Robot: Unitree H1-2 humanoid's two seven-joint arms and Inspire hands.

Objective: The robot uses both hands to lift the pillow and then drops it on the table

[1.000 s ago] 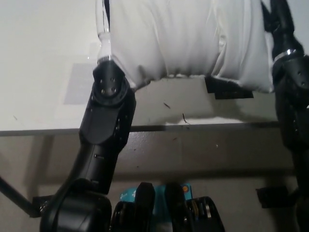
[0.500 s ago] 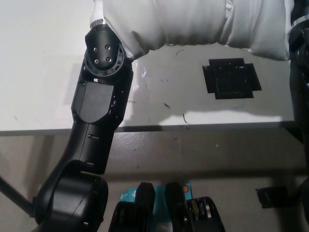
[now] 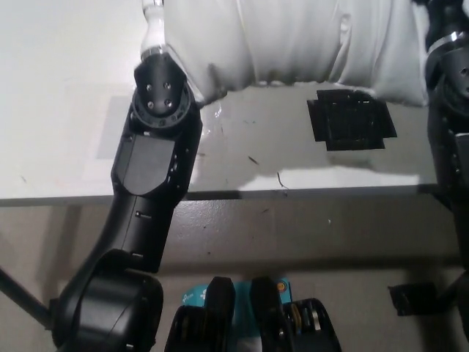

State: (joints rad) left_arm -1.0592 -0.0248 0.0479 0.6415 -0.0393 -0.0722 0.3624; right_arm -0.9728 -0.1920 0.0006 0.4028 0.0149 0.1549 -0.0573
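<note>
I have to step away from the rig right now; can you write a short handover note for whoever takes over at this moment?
Left hand: only its white wrist shows, pressed against the left end of the pillow; its fingers are hidden, so the grip cannot be told.
Right hand: out of view; only the black right arm shows at the pillow's right end.
Pillow: white, held between the two arms at the top of the head view, above the table. It overlaps the top edge of the black square patch.
Done: pillow is up between both arms.
Left: release it so it drops onto the table.
</note>
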